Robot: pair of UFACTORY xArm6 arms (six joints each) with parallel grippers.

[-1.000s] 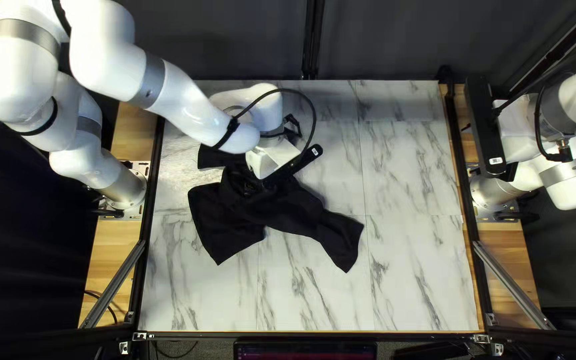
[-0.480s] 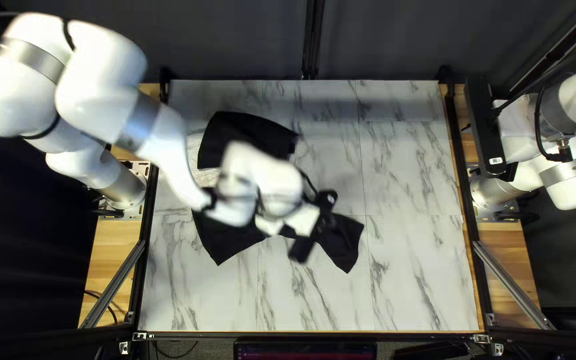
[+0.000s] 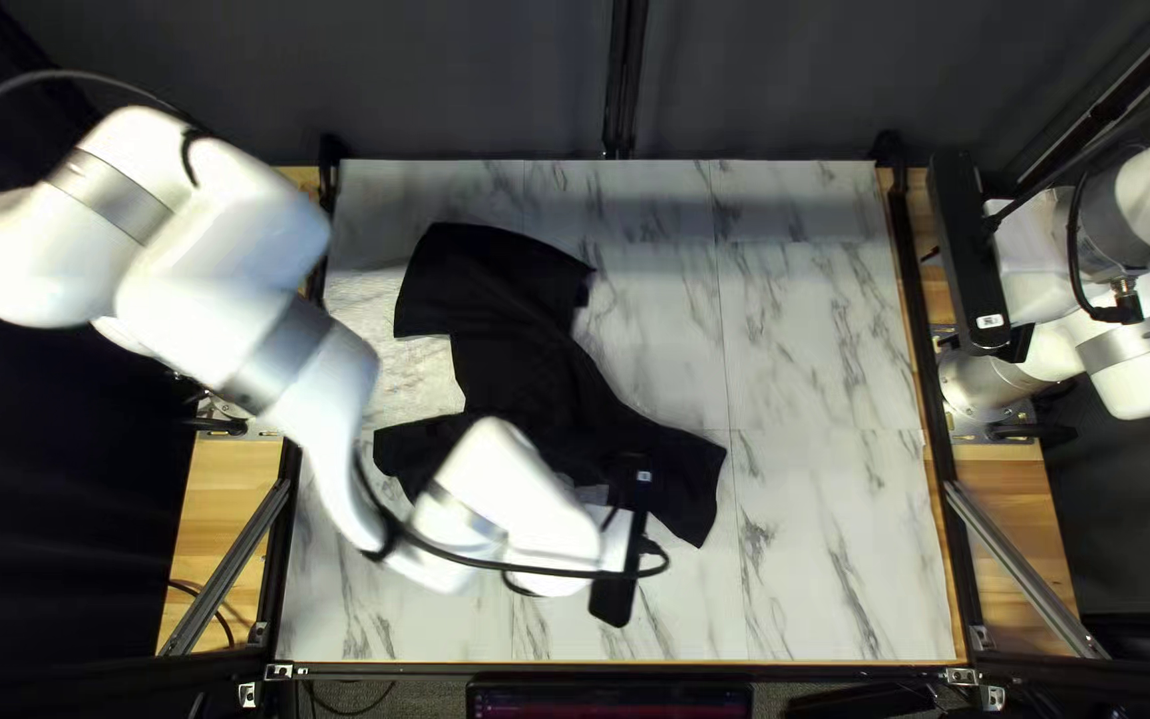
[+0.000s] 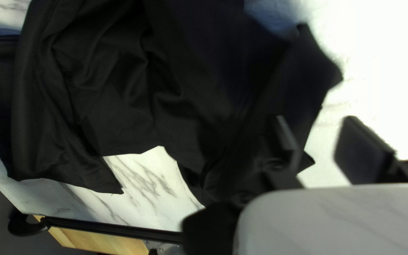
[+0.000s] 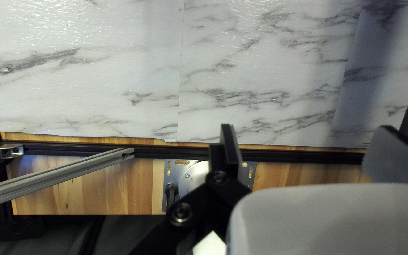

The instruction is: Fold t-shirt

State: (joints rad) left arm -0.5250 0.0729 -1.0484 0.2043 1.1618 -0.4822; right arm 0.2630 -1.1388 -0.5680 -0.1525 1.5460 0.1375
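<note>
The black t-shirt (image 3: 522, 360) lies bunched and unevenly spread on the table, one wide flap toward the far edge and another reaching right. In the top left view my left gripper (image 3: 620, 559) is over the shirt's near right part, its arm hiding some near cloth. Seen from the left wrist, the gripper (image 4: 324, 141) is open, one finger over the wrinkled shirt (image 4: 119, 71), the other over bare table, with a cloth corner below the gap. My right gripper (image 3: 972, 260) is at the right edge, away from the shirt; in its wrist view the gripper (image 5: 310, 148) stands open and holds nothing.
The marble-patterned table (image 3: 828, 533) has dark rails along its sides. Wooden side strips (image 3: 1014, 513) and a slanted metal brace (image 3: 1021, 573) lie beyond the right rail. My left arm reaches low across the table's near left part.
My left arm has swung from above the shirt's middle toward the near edge, uncovering the far flap. The shirt's left flap has shifted toward the near edge, and my right arm has stayed put.
</note>
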